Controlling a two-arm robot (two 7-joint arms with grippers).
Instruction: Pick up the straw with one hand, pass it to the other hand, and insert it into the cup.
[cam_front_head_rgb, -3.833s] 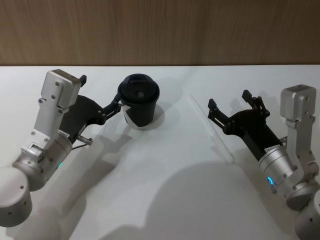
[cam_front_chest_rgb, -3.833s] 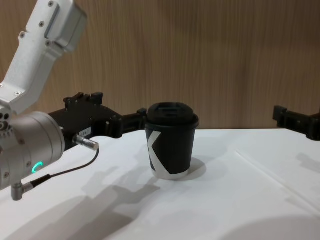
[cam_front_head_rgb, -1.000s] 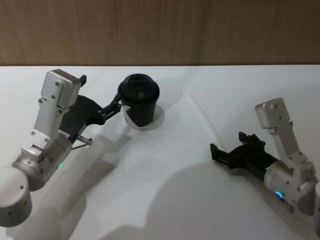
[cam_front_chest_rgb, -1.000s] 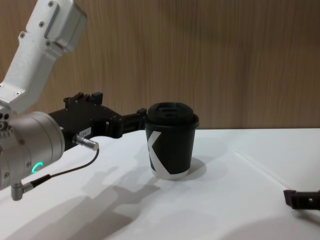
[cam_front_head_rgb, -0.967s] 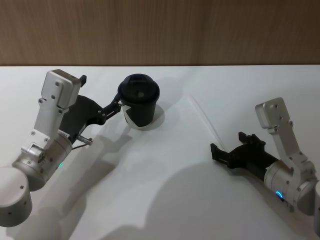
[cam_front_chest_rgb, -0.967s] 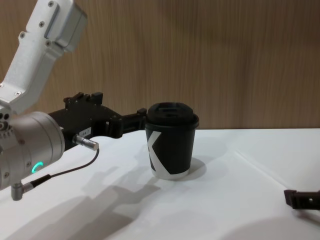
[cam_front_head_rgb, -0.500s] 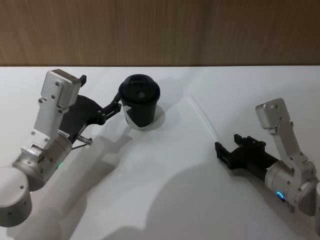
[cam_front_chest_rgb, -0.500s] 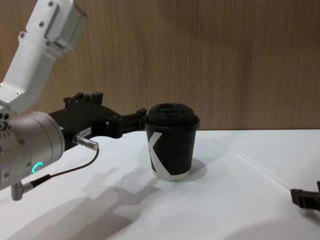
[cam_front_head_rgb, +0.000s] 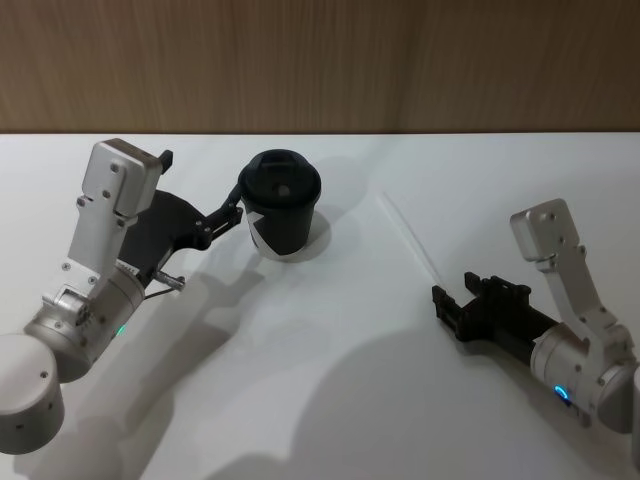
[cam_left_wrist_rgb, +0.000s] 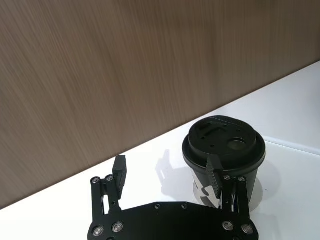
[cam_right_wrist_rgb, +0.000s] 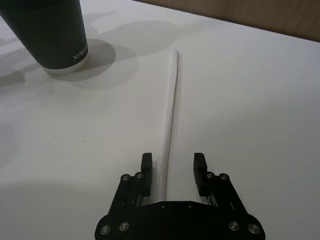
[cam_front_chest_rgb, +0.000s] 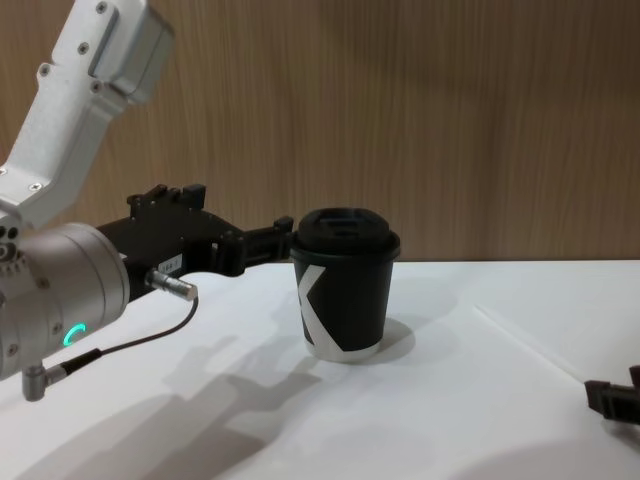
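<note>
You're at step 1, the pick-up. The right black two-finger gripper (cam_right_wrist_rgb: 172, 167) sits low over the white table (cam_front_head_rgb: 330, 400), lower right in the head view. Its fingers are spread w/ the near end of the long, thin white straw (cam_right_wrist_rgb: 171, 110) lying between them, closer to one finger than the other. Nothing is gripped yet.

Next move, as I judge it: pinch shut on the straw. It's very thin and lies flat, so you'll prob. need the tips right down at the surface or they'll close above it. Then lift and carry it toward the left gripper for the hand-over.

The left black gripper (cam_left_wrist_rgb: 167, 172) is at upper left in the head view, fingers apart, holding nothing. One finger is right at the side of the small black paper cup w/ white stripe mark and black domed lid (cam_front_head_rgb: 280, 215); can't tell if it touches.

The straw is straight and pale and barely stands out from the table. It runs from right of the cup, upper centre, down to the right gripper. The cup is upright, lid on.
</note>
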